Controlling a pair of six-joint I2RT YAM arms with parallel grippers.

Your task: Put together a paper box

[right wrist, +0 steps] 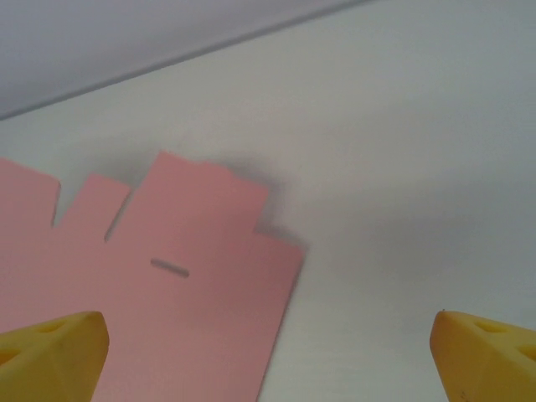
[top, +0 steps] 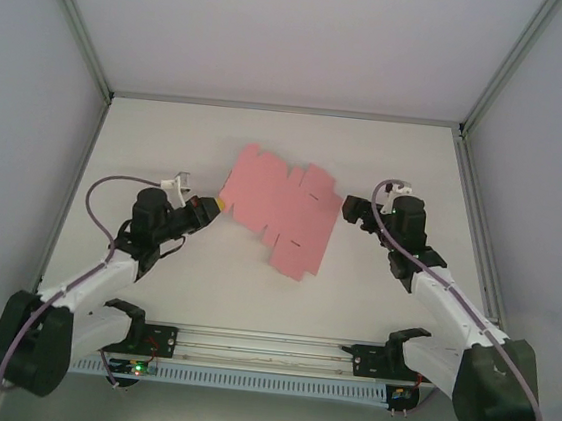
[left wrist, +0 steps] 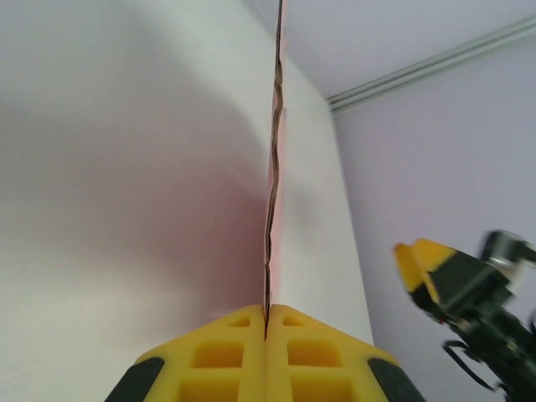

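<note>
The left gripper point(top: 215, 206) is clamped tight on the box point(top: 283, 209) sheet's 9 o'clock edge. The right gripper point(top: 349, 213) hangs at its 3 o'clock, jaws wide apart, empty.

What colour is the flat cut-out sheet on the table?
The paper box sheet is plain pink, with no print; it shows best in the top external view.

The flat, many-flapped thin-card paper box point(top: 281, 207) is plain pink — one even shade. The smooth table top point(top: 204, 273) is white. The left gripper point(left wrist: 266, 331) and right gripper point(right wrist: 268, 356) show yellow pads point(right wrist: 59, 343) — black arms point(top: 159, 220), purple cable point(top: 123, 180).
</note>
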